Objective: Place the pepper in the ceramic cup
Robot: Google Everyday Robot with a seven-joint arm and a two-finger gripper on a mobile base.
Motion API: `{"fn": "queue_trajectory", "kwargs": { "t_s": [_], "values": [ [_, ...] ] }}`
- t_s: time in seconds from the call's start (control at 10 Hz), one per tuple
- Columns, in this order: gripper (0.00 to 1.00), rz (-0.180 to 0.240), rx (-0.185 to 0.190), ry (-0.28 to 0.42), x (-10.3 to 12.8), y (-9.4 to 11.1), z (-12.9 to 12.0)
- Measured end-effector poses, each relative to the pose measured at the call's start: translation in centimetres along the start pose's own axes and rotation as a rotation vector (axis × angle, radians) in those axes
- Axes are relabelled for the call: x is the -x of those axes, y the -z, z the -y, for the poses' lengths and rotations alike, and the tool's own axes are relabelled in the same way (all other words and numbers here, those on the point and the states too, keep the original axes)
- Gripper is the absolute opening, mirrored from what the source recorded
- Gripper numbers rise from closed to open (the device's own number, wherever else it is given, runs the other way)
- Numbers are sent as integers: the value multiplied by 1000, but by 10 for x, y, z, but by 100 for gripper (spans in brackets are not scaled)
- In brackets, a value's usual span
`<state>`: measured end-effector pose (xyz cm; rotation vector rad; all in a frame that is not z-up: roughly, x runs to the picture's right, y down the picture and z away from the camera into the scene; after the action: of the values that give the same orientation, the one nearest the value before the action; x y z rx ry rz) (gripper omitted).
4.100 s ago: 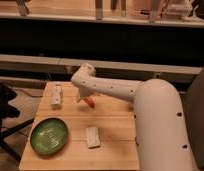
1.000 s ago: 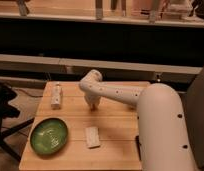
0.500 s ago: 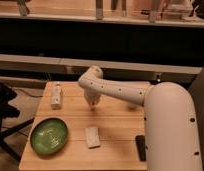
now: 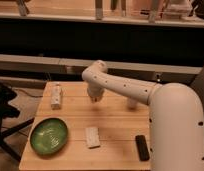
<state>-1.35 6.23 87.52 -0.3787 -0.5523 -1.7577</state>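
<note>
My gripper (image 4: 95,97) hangs at the end of the white arm, just over the wooden table (image 4: 115,120) at its back middle. The pepper does not show; it lay at this spot earlier and the gripper has now picked it up. A small white cup (image 4: 131,103) stands to the right of the gripper, partly hidden behind the arm, about a hand's width away.
A white carton (image 4: 56,96) stands at the table's back left. A green plate (image 4: 49,135) lies at the front left. A flat pale block (image 4: 92,137) lies at the front middle, and a black object (image 4: 142,147) at the front right.
Four seconds ago the red-orange pepper showed on the table beside the gripper. Since then the gripper has closed on it and lifted it. It has moved a few centimetres in the last second.
</note>
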Motion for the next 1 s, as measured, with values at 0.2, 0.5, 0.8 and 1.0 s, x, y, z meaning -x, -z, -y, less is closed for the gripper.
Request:
{"fn": "queue_trajectory", "kwargs": {
  "t_s": [0.2,0.5,0.8,1.0],
  "values": [
    [0,5,1,-23,2,1,-10],
    [0,0,-11,-81,10,14,-39],
    [0,-3,-22,-121,12,27,-55],
    [0,-10,-24,-157,14,33,-71]
  ]
}}
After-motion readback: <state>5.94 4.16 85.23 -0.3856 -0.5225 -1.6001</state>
